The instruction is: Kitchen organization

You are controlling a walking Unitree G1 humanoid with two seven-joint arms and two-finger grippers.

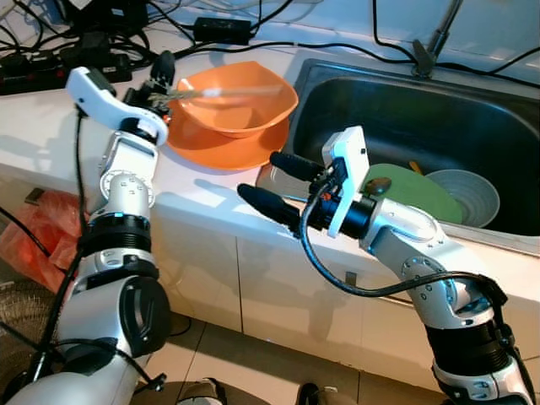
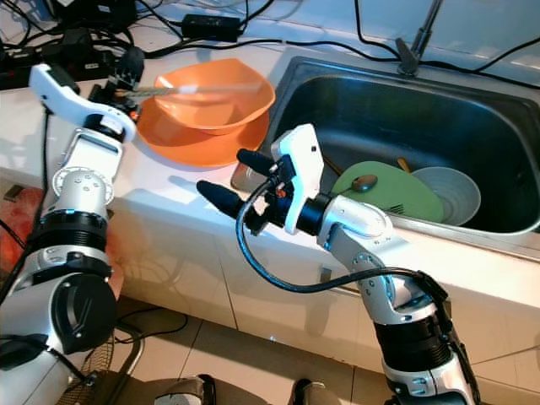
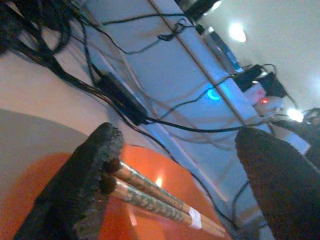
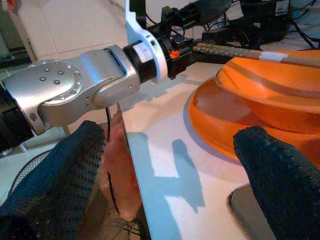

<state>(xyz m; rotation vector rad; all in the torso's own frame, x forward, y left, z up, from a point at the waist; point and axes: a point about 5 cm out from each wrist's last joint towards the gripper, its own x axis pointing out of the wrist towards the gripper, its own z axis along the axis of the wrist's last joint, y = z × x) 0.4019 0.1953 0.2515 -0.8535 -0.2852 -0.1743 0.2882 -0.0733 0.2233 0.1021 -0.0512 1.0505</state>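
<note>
The job is looking only partly done. The left pincer (image 1: pixel 160 80) is reaching up over the white worktop (image 1: pixel 211 190) and the chopsticks (image 1: pixel 228 90) are lying across the top of the orange bowl (image 1: pixel 240 110), which is sitting on an orange plate (image 1: pixel 219 152). In the left wrist view the chopsticks (image 3: pixel 160 202) are touching one black finger (image 3: pixel 82 185) while the other finger is standing well apart, so the pincer is looking spread and I cannot tell if it is truly gripping them. The sticks are lying almost flat, side by side. Their long way is running from the left pincer across the bowl toward the sink (image 1: pixel 405 110), with the far ends pointing at the sink. The right pincer (image 1: pixel 274 181) is hanging wide open and holding nothing, near the front edge of the worktop, just beside the plate. In the sink a green plate (image 1: pixel 422 198), a spoon (image 1: pixel 377 184) and a grey bowl (image 1: pixel 468 196) are waiting, so I think plenty is left to sort.
</note>
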